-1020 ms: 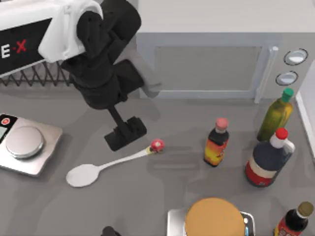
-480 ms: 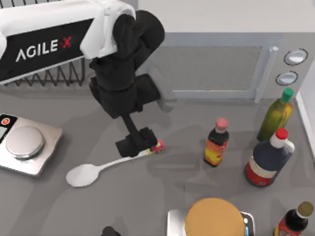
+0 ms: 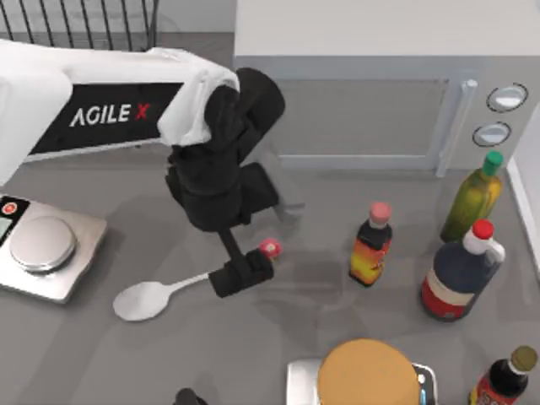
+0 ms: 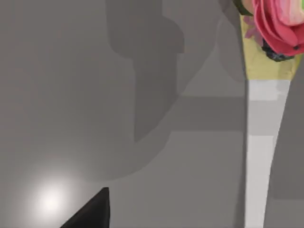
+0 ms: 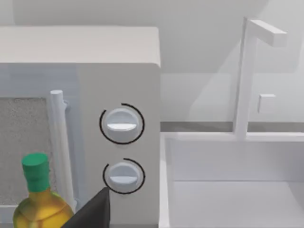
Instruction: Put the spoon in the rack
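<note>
- My left end effector is low over the grey surface, above the handle of the spoon, just beside its pink flower knob.
- I cannot tell how far its fingers are open, but they do not yet grip the handle.
- The spoon lies flat on the surface, with the bowl toward the left, near the kitchen scale.
- In the left wrist view, the handle and the flower knob are very close to the camera.
- The rack stands at the far left corner, behind my left arm, well apart from the spoon.
- The right wrist view faces the microwave and a green-capped oil bottle.
</note>
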